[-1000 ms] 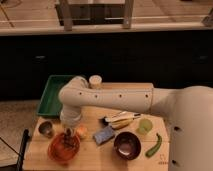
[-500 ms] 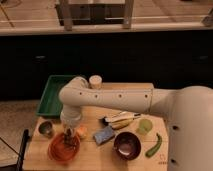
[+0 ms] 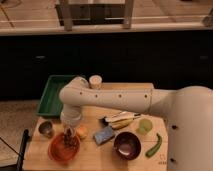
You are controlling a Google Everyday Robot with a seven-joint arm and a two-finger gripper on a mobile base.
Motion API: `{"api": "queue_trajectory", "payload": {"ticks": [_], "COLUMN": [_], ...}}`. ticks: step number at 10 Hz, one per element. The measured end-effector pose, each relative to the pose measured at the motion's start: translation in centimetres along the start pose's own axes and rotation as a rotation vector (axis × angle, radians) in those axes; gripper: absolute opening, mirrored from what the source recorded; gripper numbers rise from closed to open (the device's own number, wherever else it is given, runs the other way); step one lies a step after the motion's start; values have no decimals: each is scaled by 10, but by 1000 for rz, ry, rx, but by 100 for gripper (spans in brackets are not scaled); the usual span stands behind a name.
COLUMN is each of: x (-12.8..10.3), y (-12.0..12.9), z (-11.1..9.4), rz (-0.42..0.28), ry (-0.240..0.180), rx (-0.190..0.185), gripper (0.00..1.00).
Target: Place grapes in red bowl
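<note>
Currently tool hangs over glossy orange-red round bowl, dark reddish-purple grape bunch beneath it; grip state unclear.

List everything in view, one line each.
red bowl: 1, orange-red, front left
grapes: 1 bunch, dark, at red bowl
orange fruit: 1, orange, beside red bowl
metal cup: 1, silver, left edge
tray: 1, green, back left
pale cup: 1, cream, back
blue packet: 1, blue, centre
banana: 1, yellow, centre
dark bowl: 1, maroon, front
cup: 1, light green, right
long vegetable: 1, green, front right
table: 1, wooden, centre
arm: 1, white, across table
gripper: 1, pale, above grapes
</note>
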Motion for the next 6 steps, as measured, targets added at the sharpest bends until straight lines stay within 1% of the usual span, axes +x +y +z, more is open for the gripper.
{"api": "queue_trajectory", "payload": {"ticks": [6], "x": [1], "y": [1], "z": [3], "rz": [-10], "ry": [-11], "rx": [-1], "gripper": [5]}}
